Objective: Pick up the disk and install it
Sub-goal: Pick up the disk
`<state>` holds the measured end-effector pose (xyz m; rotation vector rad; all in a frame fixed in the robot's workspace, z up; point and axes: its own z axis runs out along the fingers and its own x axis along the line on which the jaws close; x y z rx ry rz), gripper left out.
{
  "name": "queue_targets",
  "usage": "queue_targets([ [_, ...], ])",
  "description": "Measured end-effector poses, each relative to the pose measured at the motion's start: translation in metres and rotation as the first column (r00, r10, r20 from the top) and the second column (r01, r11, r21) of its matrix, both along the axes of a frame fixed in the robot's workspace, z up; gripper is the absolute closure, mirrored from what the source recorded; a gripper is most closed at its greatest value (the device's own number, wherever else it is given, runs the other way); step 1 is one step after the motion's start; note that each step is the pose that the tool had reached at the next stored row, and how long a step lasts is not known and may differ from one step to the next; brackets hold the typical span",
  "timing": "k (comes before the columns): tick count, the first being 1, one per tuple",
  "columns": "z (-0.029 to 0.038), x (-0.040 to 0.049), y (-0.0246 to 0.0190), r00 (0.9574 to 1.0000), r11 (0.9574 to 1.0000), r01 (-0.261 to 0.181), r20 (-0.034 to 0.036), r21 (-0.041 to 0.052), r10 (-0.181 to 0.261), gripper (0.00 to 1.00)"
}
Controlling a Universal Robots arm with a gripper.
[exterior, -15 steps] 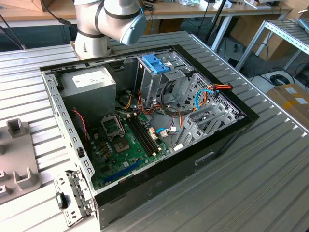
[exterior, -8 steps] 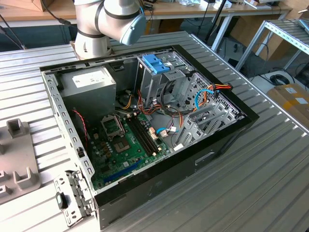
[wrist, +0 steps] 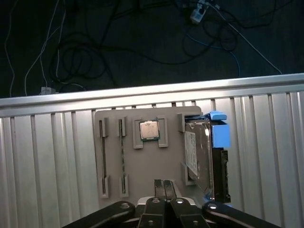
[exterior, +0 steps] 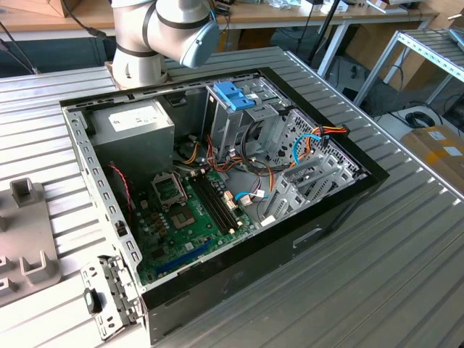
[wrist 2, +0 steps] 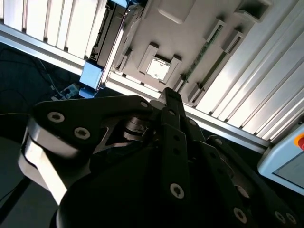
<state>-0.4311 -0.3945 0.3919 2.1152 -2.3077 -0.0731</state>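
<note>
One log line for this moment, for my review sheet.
stage: pre-grasp | tool: shut, empty, over grey tray | disk: in tray slot, untouched | computer case: open

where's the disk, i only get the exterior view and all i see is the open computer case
Observer: In the first wrist view the disk sits in a grey tray on the ribbed table, with its blue frame on.
Operator: is the gripper holding it
Observer: No. The gripper is shut with nothing in it, over the tray and apart from the disk.
Operator: what else is in that tray
Observer: A square chip in its own holder, beside the disk.
</note>
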Motion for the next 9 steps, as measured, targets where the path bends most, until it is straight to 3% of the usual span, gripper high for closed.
queue_targets([
  [5,0.0,0.0,0.0,0.9997,0.9997,-0.025,0.0,0.0,0.025,0.9],
  [9,-0.0005,0.0,0.0004,1.0,1.0,-0.008,-0.0002,-0.0002,0.008,0.9],
])
